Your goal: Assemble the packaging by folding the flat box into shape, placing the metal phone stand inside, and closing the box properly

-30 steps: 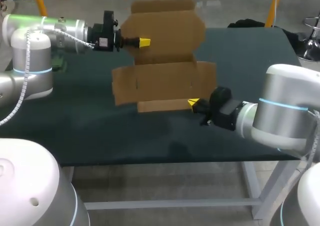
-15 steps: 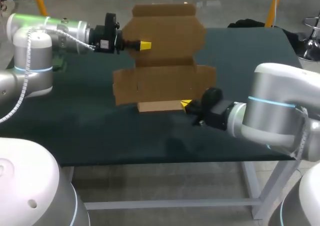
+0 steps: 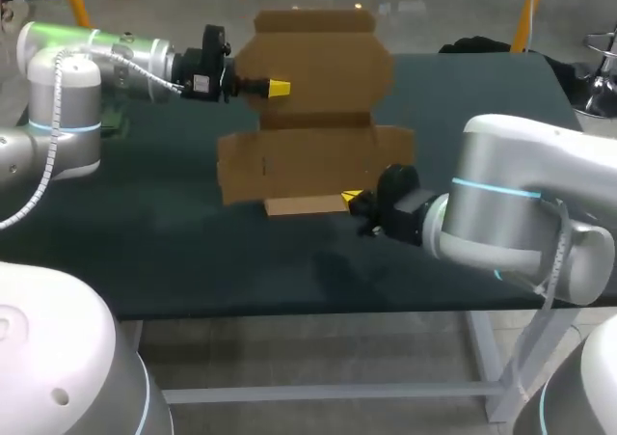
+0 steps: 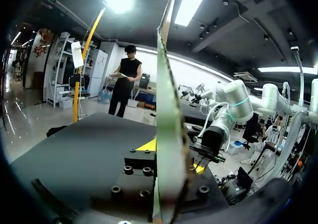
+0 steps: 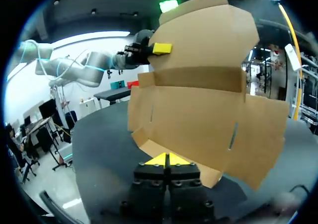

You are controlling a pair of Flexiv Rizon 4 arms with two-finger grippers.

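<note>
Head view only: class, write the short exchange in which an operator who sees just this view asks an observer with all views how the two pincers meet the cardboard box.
Operator: I see one yellow tip against the upper panel of the cardboard box. Is the left pincer gripping it?
Observer: Yes. The left wrist view shows the panel edge-on between both tips, one on each face.
Operator: And is the right pincer pinching the bottom flap?
Observer: Seemingly not. In the right wrist view its two tips are closed on each other, with the flap just ahead of them. Whether they touch it cannot be told.
</note>
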